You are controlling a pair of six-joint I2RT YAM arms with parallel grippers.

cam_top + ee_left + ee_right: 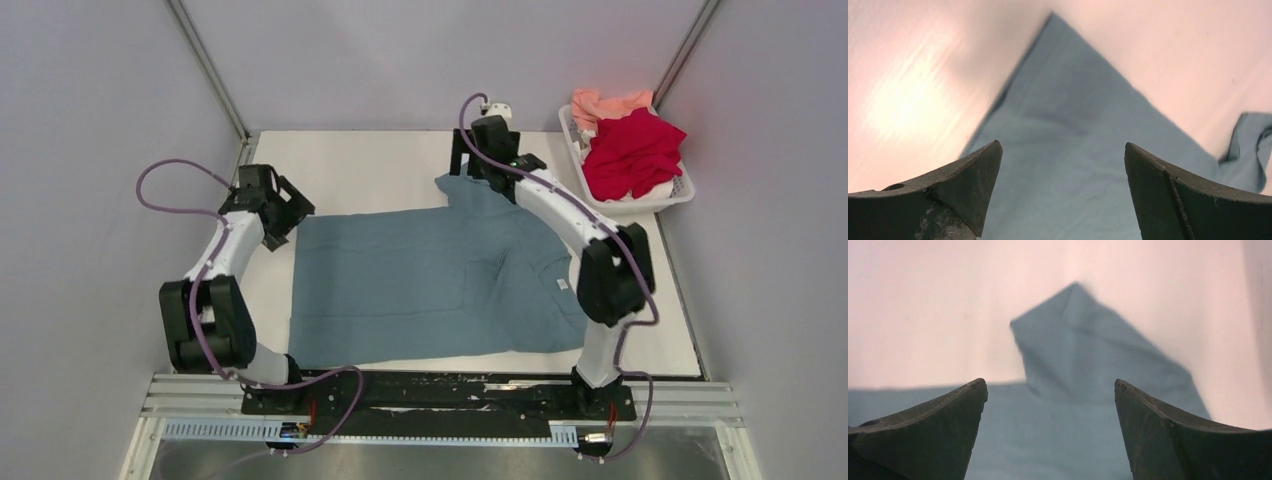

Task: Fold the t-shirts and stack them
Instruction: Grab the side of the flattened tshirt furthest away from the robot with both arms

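A white table [370, 160] is seen from above, closed in by plain grey walls [90, 150]. Two slanted metal posts [205, 65] rise from its far corners. An aluminium rail [440, 408] is fixed along the near edge, and both arm bases are bolted to it.

The teal-blue t-shirt [430, 285] is spread flat across the middle of the table, with its small white tag [561, 284] towards the right. One sleeve [458, 187] is pointed towards the far side. A white slotted basket [682, 192] is set at the far right corner. The crimson t-shirt [632, 152] is bundled in it, with the salmon-pink t-shirt [605, 103] crumpled behind it at the far end.

The left arm is bent at the elbow near its base and reaches to the far left. The left gripper [280, 228] is held over the far left corner of the teal-blue t-shirt. In the left wrist view its fingers [973, 170] are spread wide, and nothing is gripped between them. The shirt corner [1058, 75] lies flat on the table beyond them.

The right arm is stretched from the near right across the shirt towards the far side. The right gripper [468, 165] is placed at the far sleeve. Its fingers [960, 405] are likewise parted and hold nothing. The sleeve tip [1073, 325] is seen past them on the white surface.
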